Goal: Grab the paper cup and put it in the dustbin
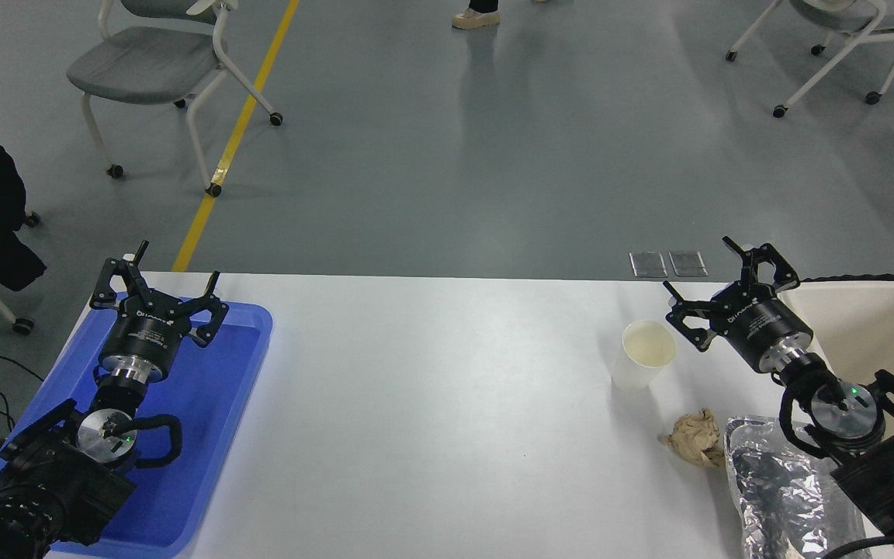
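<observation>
The white paper cup (642, 354) stands upright on the white table (431, 404), right of centre, its cream inside showing. My right gripper (701, 273) is open and empty, just right of the cup and apart from it, near the table's far edge. The cream dustbin (874, 318) stands at the right edge, just right of the right gripper; only part of it shows. My left gripper (174, 264) is open and empty, parked over the blue tray at the lower left.
A blue shallow tray (214, 435) lies at the table's left end. A crumpled tan paper ball (695, 439) and a silver foil bag (781, 489) lie in front of the cup. Chairs and a person's shoe show on the floor beyond.
</observation>
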